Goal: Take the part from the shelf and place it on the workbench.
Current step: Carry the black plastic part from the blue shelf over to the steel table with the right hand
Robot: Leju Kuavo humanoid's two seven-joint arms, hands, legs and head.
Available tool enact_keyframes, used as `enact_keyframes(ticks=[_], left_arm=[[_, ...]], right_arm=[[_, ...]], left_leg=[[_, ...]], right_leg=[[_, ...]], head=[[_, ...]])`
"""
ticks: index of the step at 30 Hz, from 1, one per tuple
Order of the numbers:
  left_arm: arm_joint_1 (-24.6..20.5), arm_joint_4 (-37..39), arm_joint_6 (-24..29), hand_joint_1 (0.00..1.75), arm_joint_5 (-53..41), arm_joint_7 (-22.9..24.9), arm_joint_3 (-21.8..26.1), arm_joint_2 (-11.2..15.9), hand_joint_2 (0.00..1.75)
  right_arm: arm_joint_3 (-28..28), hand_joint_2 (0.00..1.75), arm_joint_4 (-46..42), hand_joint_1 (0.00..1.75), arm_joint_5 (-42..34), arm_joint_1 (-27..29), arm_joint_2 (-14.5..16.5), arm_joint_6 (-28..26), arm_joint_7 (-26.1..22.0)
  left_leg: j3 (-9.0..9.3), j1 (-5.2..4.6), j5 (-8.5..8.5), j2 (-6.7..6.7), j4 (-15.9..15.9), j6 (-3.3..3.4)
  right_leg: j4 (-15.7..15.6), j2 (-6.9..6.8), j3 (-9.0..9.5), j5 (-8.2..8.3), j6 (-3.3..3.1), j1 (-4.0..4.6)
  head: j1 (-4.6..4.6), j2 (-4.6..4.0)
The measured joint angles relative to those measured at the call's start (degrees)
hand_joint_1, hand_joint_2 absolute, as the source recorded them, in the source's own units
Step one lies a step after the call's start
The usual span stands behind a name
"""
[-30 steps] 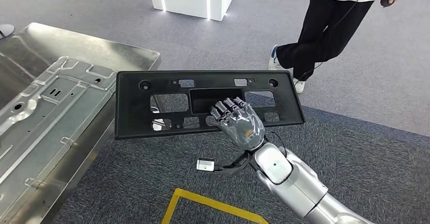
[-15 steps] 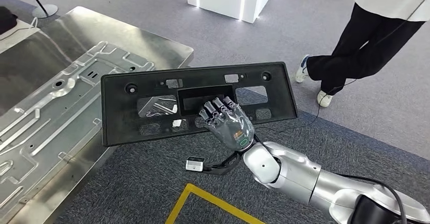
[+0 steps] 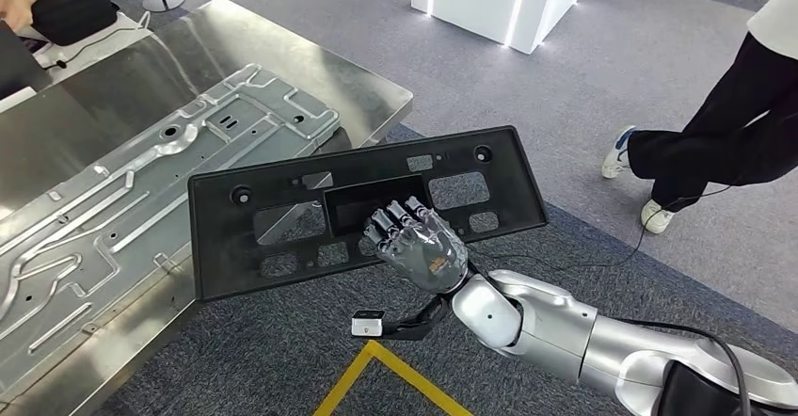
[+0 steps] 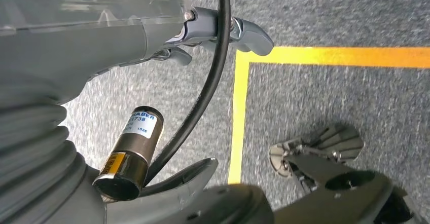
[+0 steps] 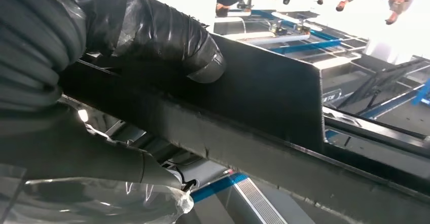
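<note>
The right hand (image 3: 421, 249) grips the black plastic panel (image 3: 282, 200) from below, its fingers (image 3: 395, 220) hooked over the edge of a rectangular opening near the panel's middle. In the right wrist view the thumb (image 5: 167, 36) presses flat against one face of the panel (image 5: 263, 89) while the other fingers wrap the opposite side, so the hand is clamped firmly on it. The panel is held in the air, tilted, with its long side running across the head view and its left end hanging over the edge of the metal workbench (image 3: 358, 91). A pressed sheet-metal part (image 3: 141, 190) lies flat on the workbench. Beyond the panel, a person's dark trouser legs (image 3: 725, 143) and white shoes stand on the grey carpet, near a white lit column (image 3: 499, 2). Yellow floor tape (image 3: 362, 374) runs below the arm.

The left hand (image 4: 223, 31) hangs over the carpet; I cannot tell how its fingers lie.
</note>
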Motion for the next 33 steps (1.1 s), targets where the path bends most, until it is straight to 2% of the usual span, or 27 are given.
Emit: enact_keyframes(ticks=[2, 3, 5, 6, 7, 8, 10, 11, 12, 14, 15, 16, 18, 19, 20, 21, 22, 23, 24, 26, 27, 28, 30, 32, 33], left_arm=[[0.0, 0.0, 0.0, 0.0, 0.0, 0.0, 0.0, 0.0, 1.75], [-0.1, 0.0, 0.0, 0.0, 0.0, -0.1, 0.0, 0.0, 1.75], [-0.2, 0.0, 0.0, 0.0, 0.0, -0.1, 0.0, 0.0, 1.75], [-0.1, 0.0, 0.0, 0.0, 0.0, -0.1, 0.0, 0.0, 1.75], [0.0, 0.0, 0.1, 0.0, -0.1, 0.0, 0.0, 0.0, 1.75], [0.1, 0.0, 0.1, 0.0, -0.1, 0.1, 0.0, 0.0, 1.75], [0.2, 0.0, 0.1, 0.0, -0.2, 0.2, 0.0, 0.1, 1.75], [0.2, 0.0, 0.1, 0.0, -0.3, 0.2, 0.0, 0.2, 1.75], [0.2, 0.0, 0.1, 0.0, -0.4, 0.1, 0.0, 0.2, 1.75], [0.2, 0.0, 0.1, 0.0, -0.4, 0.0, 0.0, 0.2, 1.75], [0.3, 0.0, 0.1, 0.0, -0.4, 0.0, 0.0, 0.2, 1.75], [0.3, 0.0, 0.1, 0.0, -0.4, 0.0, 0.0, 0.2, 1.75], [0.1, 0.0, 0.1, 0.0, -0.6, 0.2, 0.0, 0.3, 1.75], [0.0, 0.0, 0.0, 0.0, -0.7, 0.3, 0.0, 0.3, 1.75], [0.0, 0.0, 0.0, 0.0, -0.8, 0.4, 0.0, 0.3, 1.75], [0.1, 0.0, 0.0, 0.0, -0.9, 0.5, 0.0, 0.3, 1.75], [0.1, 0.0, -0.1, 0.0, -1.0, 0.6, 0.0, 0.3, 1.75], [0.2, 0.0, -0.1, 0.0, -1.1, 0.7, 0.0, 0.3, 1.75], [0.2, 0.0, -0.2, 0.0, -1.1, 0.7, 0.0, 0.3, 1.75], [0.1, 0.0, -0.2, 0.0, -1.1, 0.7, 0.0, 0.3, 1.75], [0.1, 0.0, -0.2, 0.0, -1.2, 0.7, 0.0, 0.3, 1.75], [0.1, 0.0, -0.3, 0.0, -1.2, 0.7, 0.0, 0.3, 1.75], [0.2, 0.0, -0.3, 0.0, -1.3, 0.7, 0.0, 0.4, 1.75], [0.3, 0.0, -0.3, 0.0, -1.3, 0.7, 0.0, 0.5, 1.75], [0.2, 0.0, -0.3, 0.0, -1.4, 0.7, 0.0, 0.5, 1.75]], right_arm=[[-0.1, 1.75, -0.1, 1.75, 0.0, 0.0, 0.0, 0.0, -0.6], [-0.1, 1.75, -0.1, 1.75, 0.0, 0.1, 0.1, 0.0, -1.0], [-0.3, 1.75, -0.2, 1.75, 0.0, 0.6, 0.1, 0.0, -2.0], [-0.4, 1.75, -0.2, 1.75, 0.0, 0.9, 0.0, 0.0, -2.5], [-0.5, 1.75, -0.2, 1.75, 0.0, 1.2, 0.0, 0.0, -3.1], [-0.7, 1.75, -0.3, 1.75, 0.0, 1.5, 0.0, 0.0, -3.6], [-1.6, 1.75, -0.8, 1.75, 0.0, 2.0, 0.0, 0.0, -4.2], [-2.1, 1.75, -1.1, 1.75, 0.0, 2.2, 0.0, 0.0, -4.4], [-2.6, 1.75, -1.4, 1.75, 0.0, 2.4, 0.0, 0.0, -4.5], [-3.5, 1.75, -2.0, 1.75, 0.0, 2.7, 0.1, 0.0, -4.8], [-3.8, 1.75, -2.3, 1.75, 0.0, 2.9, 0.1, 0.0, -5.0], [-4.2, 1.75, -2.5, 1.75, 0.0, 3.1, 0.1, 0.0, -5.2], [-5.0, 1.75, -2.9, 1.75, 0.0, 3.5, 0.0, 0.0, -5.5], [-5.4, 1.75, -3.0, 1.75, 0.0, 3.8, 0.0, 0.0, -5.6], [-5.6, 1.75, -3.0, 1.75, 0.0, 4.2, 0.0, 0.0, -5.9], [-5.8, 1.75, -3.0, 1.75, 0.0, 4.5, 0.0, 0.0, -6.2], [-6.0, 1.75, -3.0, 1.75, 0.0, 4.9, 0.0, 0.0, -6.6], [-6.1, 1.75, -3.0, 1.75, 0.0, 5.1, 0.0, 0.0, -7.0], [-6.3, 1.75, -3.0, 1.75, 0.0, 5.2, 0.0, 0.0, -7.3], [-6.8, 1.75, -3.0, 1.75, 0.0, 5.3, 0.0, 0.0, -7.9], [-7.0, 1.75, -3.0, 1.75, 0.0, 5.3, 0.1, 0.0, -8.0], [-7.1, 1.75, -3.0, 1.75, 0.0, 5.4, 0.3, 0.0, -8.2], [-7.4, 1.75, -3.0, 1.75, 0.0, 5.5, 0.6, 0.0, -8.4], [-7.8, 1.75, -3.0, 1.75, 0.0, 5.7, 1.0, 0.0, -8.6], [-8.0, 1.75, -3.0, 1.75, 0.0, 5.8, 1.1, 0.0, -8.7]], left_leg=[[-1.48, -0.19, -2.03, 2.69, 3.2, -0.49], [-3.02, -0.16, -3.78, 4.28, 6.6, -0.66], [-6.75, 0.08, -6.77, 5.57, 14.0, -1.01], [-7.75, 0.2, -7.01, 5.8, 15.8, -1.19], [-7.56, 0.31, -6.11, 5.99, 15.3, -1.32], [-6.11, 0.38, -4.24, 6.36, 12.5, -1.38], [-1.9, 0.21, -0.8, 8.41, 4.3, -1.12], [-0.49, 0.04, 0.04, 9.19, 1.4, -0.81], [0.15, -0.15, 0.22, 9.63, 0.0, -0.47], [0.16, -0.32, 0.19, 8.62, -0.2, 0.23], [0.3, -0.24, 0.29, 8.1, -0.4, 0.56], [0.47, -0.14, 0.42, 7.58, -0.7, 0.95], [0.71, 0.08, 0.63, 6.65, -1.0, 1.55], [0.69, 0.07, 0.64, 6.11, -0.9, 1.72], [0.67, 0.05, 0.64, 5.52, -0.9, 1.78], [0.67, 0.03, 0.63, 4.83, -0.8, 1.78], [0.67, 0.02, 0.61, 4.11, -0.7, 1.77], [0.67, 0.02, 0.57, 3.39, -0.6, 1.71], [0.67, 0.03, 0.5, 2.68, -0.4, 1.61], [0.43, -0.02, 0.37, 1.57, -0.1, 1.22], [0.25, 0.0, 0.37, 1.16, 0.0, 0.93], [0.08, 0.05, 0.45, 0.77, 0.0, 0.6], [-0.14, 0.13, 0.52, 0.25, -0.1, -0.09], [-1.15, -0.04, -0.96, 1.97, 2.0, -0.64], [-2.42, -0.03, -2.55, 3.41, 4.8, -0.84]], right_leg=[[-0.7, -1.27, 0.46, 0.22, -0.73, -0.2], [-0.8, -1.91, 0.57, 0.19, -0.98, -0.11], [-0.7, -3.28, 0.61, -0.01, -1.22, 0.06], [-0.7, -3.99, 0.66, -0.13, -1.23, 0.1], [-0.6, -4.64, 0.74, -0.28, -1.18, 0.11], [-0.6, -5.23, 0.89, -0.45, -1.06, 0.09], [-0.4, -6.29, 1.18, -0.87, -0.64, 0.25], [-0.3, -6.76, 1.28, -1.04, -0.39, 0.4], [-0.2, -7.19, 1.35, -1.18, -0.14, 0.57], [-0.3, -8.07, 1.61, -1.33, 0.44, 0.64], [-0.2, -7.91, 1.73, -1.6, 0.8, 0.51], [0.6, -7.07, 1.51, -2.3, 1.11, 0.34], [5.8, -4.27, -0.8, -5.34, 1.49, 0.07], [9.7, -3.23, -2.76, -7.19, 1.55, 0.04], [13.5, -2.74, -4.7, -8.53, 1.6, 0.03], [15.7, -2.57, -5.96, -8.84, 1.61, 0.02], [15.9, -2.49, -6.28, -8.03, 1.55, 0.01], [13.6, -2.34, -5.43, -6.19, 1.42, -0.01], [9.7, -1.86, -3.73, -3.87, 1.21, -0.02], [2.7, 0.02, -0.64, -1.07, 0.9, -0.05], [1.0, 0.62, 0.07, -0.65, 0.82, 0.0], [0.5, 0.79, 0.22, -0.78, 0.71, 0.13], [0.2, -0.31, 0.38, -0.47, 0.17, 0.1], [-0.4, -1.4, 0.69, -0.19, -0.58, -0.18], [-0.6, -1.99, 0.82, -0.13, -0.86, -0.2]], head=[[-0.11, 0.0], [-0.16, 0.0], [-0.19, 0.0], [-0.19, 0.0], [-0.2, 0.0], [-0.2, 0.0], [-0.2, 0.0], [-0.18, 0.0], [-0.15, 0.0], [-0.13, 0.0], [-0.12, 0.0], [-0.12, 0.0], [-0.07, 0.0], [-0.06, 0.0], [-0.05, 0.0], [-0.05, 0.0], [-0.05, 0.0], [-0.05, 0.0], [-0.05, 0.0], [-0.05, 0.0], [-0.06, 0.0], [-0.05, 0.0], [-0.05, 0.0], [-0.31, 0.0], [-0.44, 0.0]])
